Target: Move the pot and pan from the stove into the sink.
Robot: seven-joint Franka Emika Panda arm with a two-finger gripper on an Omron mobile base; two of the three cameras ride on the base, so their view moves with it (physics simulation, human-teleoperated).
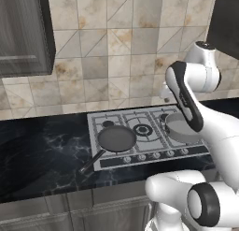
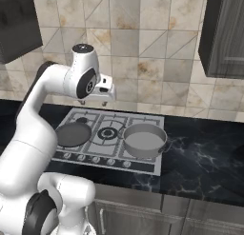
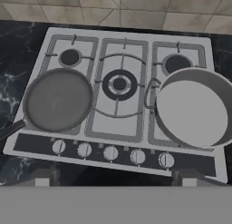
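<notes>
On the front left burner of the silver stove [image 3: 120, 123] lies the dark pan [image 3: 58, 99], its thin handle running off past the stove's front left corner [image 1: 92, 161]. To the right stands the silver-grey pot [image 3: 192, 107], upright with a pale inside. My gripper [image 3: 115, 178] hangs open well above the middle of the stove's front edge, nothing between its fingers. It hovers between the pan and the pot [image 2: 144, 140], nearer to me than both. The arm hides part of the pot [image 1: 179, 128] in the left base view. The sink is out of view.
Black marble counter [image 1: 42, 150] runs on both sides of the stove, wider at the right [image 2: 205, 158]. A tiled wall [image 2: 143, 63] rises behind. Dark cabinets hang at upper left [image 1: 23, 33] and upper right [image 2: 224, 34].
</notes>
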